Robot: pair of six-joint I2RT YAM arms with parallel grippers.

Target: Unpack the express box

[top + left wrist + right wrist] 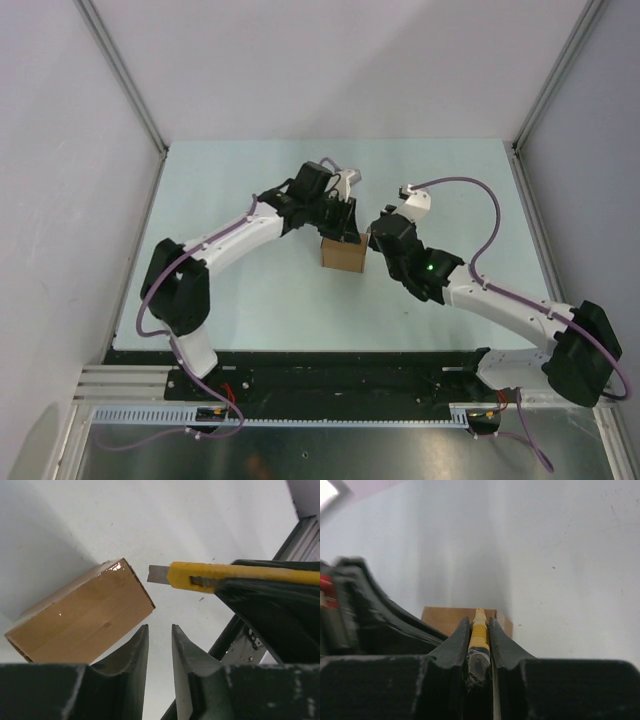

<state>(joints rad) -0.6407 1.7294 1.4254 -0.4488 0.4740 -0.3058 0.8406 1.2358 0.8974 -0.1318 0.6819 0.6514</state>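
The right fingers [454,650] are clamped on the yellow utility knife [479,630], whose body runs straight out between their tips. Its short blade [159,574] is extended and bare. It hangs just off one corner of the express box [80,620], close but not touching in the left wrist view. The left fingers [131,652] stand slightly apart with nothing between them. The box rests on the table [200,515] just ahead of them and to their left, clear of both tips.

The main risk, as I judge it, is that nothing holds the box. If the blade presses on its glossy broad face while the left fingers are off it, the light carton will likely slide or tip rather than be cut. A second risk is the blade catching the corner edge instead of a seam, or going deep enough to score whatever is inside. A third is crowding. The knife and the right fingers sit just ahead and to the right of the left fingers, so a sideways move by either could knock the knife askew in its grip.

Farther out, the dark bulk of the left arm [380,620] fills the space left of the right fingers, narrowing the room for a stroke that way. A metal frame post [300,535] stands beyond, at the table's edge.
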